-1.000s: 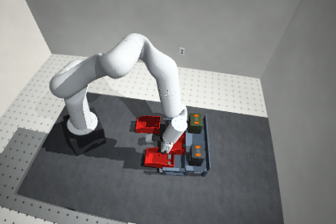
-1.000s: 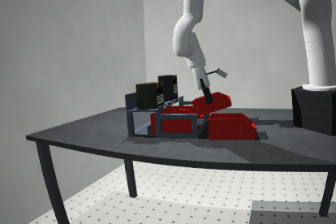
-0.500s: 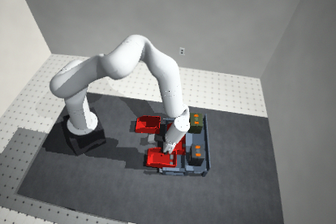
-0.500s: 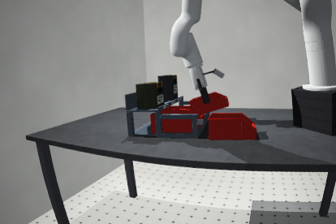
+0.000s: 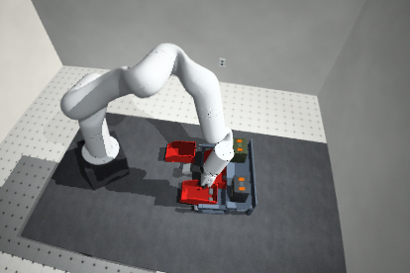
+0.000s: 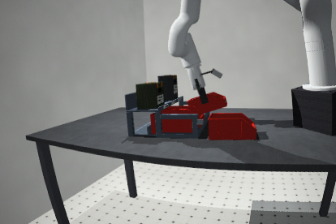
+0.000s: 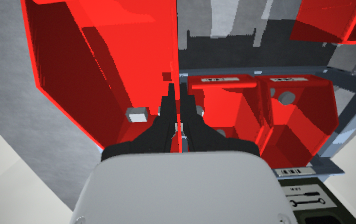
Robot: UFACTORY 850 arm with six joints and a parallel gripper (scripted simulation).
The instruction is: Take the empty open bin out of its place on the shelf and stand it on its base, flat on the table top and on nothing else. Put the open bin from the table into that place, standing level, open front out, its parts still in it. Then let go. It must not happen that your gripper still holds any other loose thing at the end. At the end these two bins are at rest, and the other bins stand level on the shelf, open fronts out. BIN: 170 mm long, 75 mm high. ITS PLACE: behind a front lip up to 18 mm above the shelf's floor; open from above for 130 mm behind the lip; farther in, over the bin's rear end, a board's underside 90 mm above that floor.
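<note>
The dark counter [image 6: 111, 134] fills the lower middle of the exterior view, the grey shelf [image 6: 131, 118] at its centre. Just right of the shelf a red bin [image 6: 230, 127] stands flat. A second red bin [image 6: 213, 101] hangs tilted over the shelf's front lip. The tool [image 7: 176, 100] is clamped on that bin's thin side wall, at frame centre in the wrist view.

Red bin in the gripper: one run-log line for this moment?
gripper: shut on held bin wall | pose: tilted over shelf | other bin: on table
</note>
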